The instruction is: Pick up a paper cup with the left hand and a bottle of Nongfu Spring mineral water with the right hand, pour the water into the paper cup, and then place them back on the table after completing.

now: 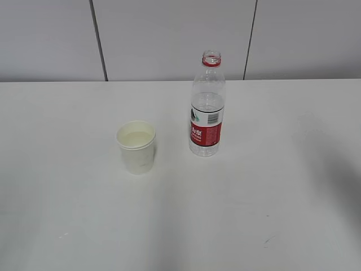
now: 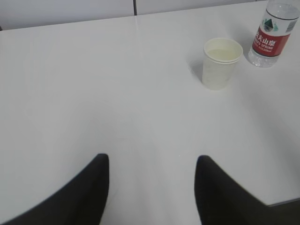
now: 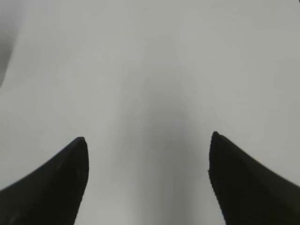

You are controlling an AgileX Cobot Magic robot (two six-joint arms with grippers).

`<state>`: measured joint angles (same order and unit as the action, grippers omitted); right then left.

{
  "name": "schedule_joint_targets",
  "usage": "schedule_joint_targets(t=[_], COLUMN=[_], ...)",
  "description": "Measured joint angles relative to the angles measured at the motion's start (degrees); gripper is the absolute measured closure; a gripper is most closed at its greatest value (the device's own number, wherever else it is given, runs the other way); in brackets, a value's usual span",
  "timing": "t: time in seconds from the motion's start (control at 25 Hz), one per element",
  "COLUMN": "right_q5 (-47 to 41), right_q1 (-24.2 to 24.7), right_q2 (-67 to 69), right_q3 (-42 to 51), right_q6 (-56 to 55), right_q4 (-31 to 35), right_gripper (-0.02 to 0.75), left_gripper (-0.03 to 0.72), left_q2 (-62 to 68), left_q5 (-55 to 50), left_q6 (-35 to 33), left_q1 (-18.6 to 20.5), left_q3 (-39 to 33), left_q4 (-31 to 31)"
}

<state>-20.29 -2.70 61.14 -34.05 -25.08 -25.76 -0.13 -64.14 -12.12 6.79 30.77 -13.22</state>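
Paper cup and uncapped bottle stand upright, near each other, mid-worktop, bare surface all around. Left hand and right hand hover apart from both, fingers parted, empty.

A paper cup and a water bottle both stand upright on the table, near its middle. The cup is left of the bottle and slightly nearer; the two are close but apart. Liquid lies in the cup. The bottle has no cap and holds water partway up. A wall rises behind the table's far edge.
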Motion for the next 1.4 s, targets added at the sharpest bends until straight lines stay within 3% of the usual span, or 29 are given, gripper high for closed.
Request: schedule_joint_targets(t=[0.4, 0.68, 1.4], right_q5=[-22.8, -35.9, -48.8], right_q1=[0.0, 0.0, 0.0], right_q2=[-19.4, -32.2, -61.6], right_q3=[0.0, 0.1, 0.5], right_q6=[15.7, 19.6, 20.1], right_q4=[11.7, 15.1, 16.7], right_gripper=[0.15, 0.15, 0.15], left_gripper=[0.314, 0.314, 0.314], left_q2=[0.0, 0.0, 0.0], left_q5=[0.0, 0.0, 0.0], left_q6=[0.0, 0.0, 0.0], left_q1=[0.0, 0.0, 0.0], left_q3=[0.0, 0.0, 0.0], left_q4=[0.0, 0.0, 0.0])
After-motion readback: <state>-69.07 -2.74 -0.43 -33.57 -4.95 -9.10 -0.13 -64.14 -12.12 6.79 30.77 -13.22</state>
